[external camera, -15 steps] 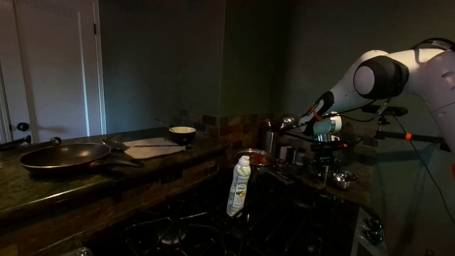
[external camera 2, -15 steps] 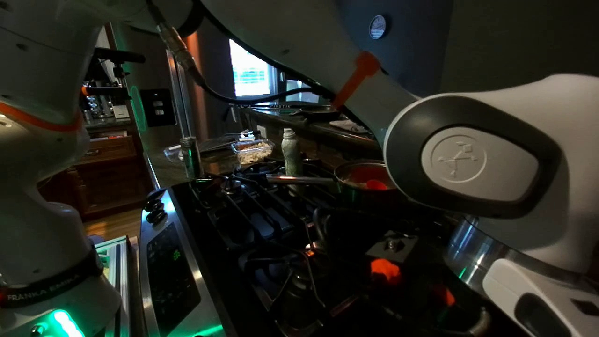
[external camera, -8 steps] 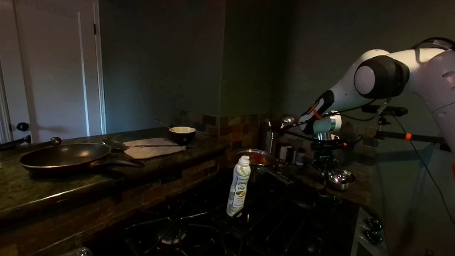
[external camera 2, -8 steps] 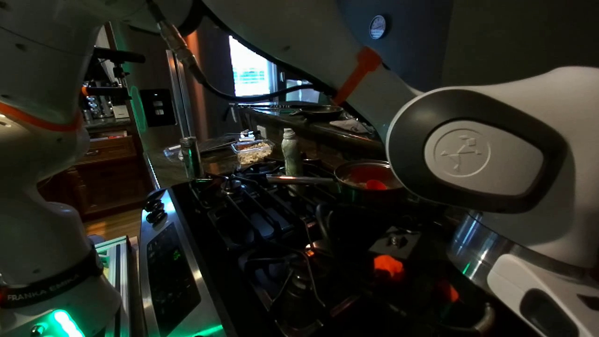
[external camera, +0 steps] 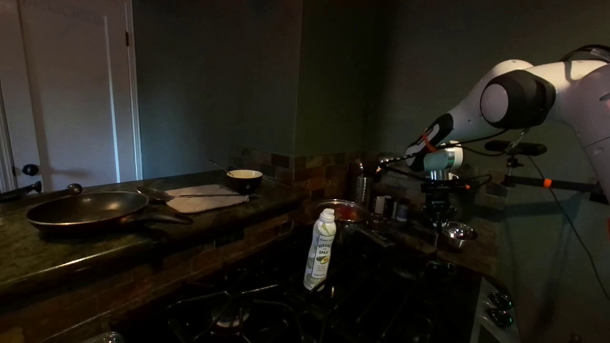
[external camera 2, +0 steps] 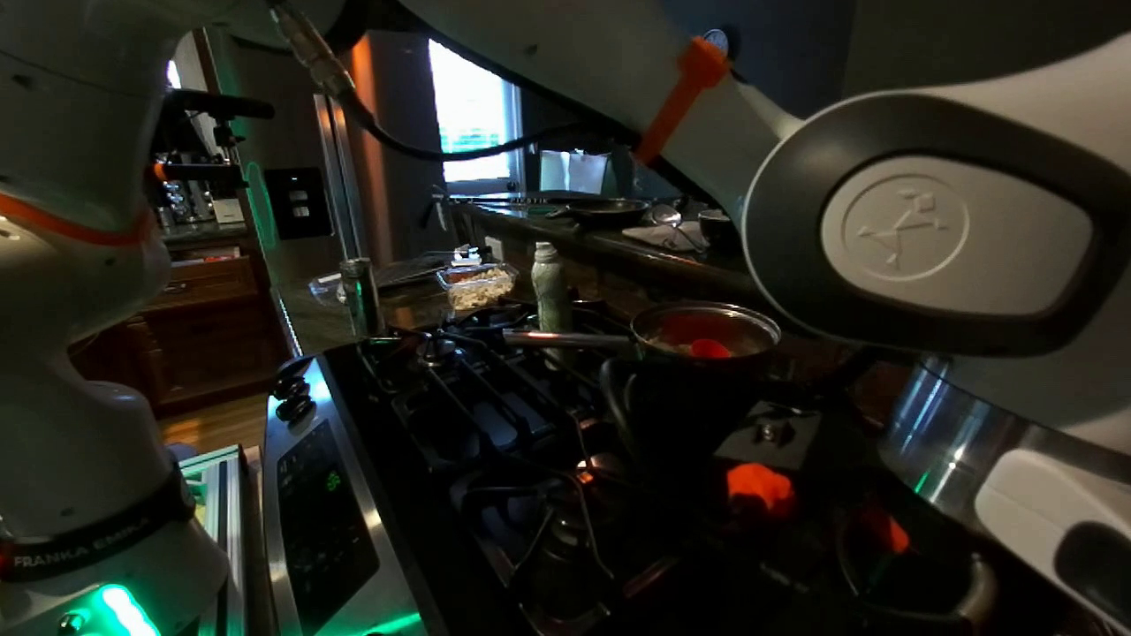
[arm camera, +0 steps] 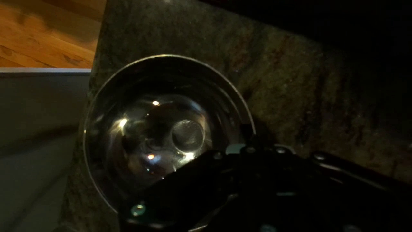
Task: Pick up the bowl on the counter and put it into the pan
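Observation:
The small shiny steel bowl is at the far right of the counter in an exterior view. It fills the left middle of the wrist view, close to the counter's edge. My gripper is shut on the bowl's right rim, one finger inside and one outside. It points down in an exterior view. The bowl looks about level; its gap to the counter is hard to see. The pan, wide and dark with a glinting rim, sits on the raised ledge; it also shows in an exterior view.
A spray bottle stands upright on the dark stove grates. A pot with red contents sits on the stove. On the ledge lie a pale cloth with a utensil across it and a dark bowl with a spoon.
My fingers have shut on the bowl's rim. The bowl shifted slightly left, then moved up a little with the gripper. The arm has risen and moved slightly right in an exterior view.

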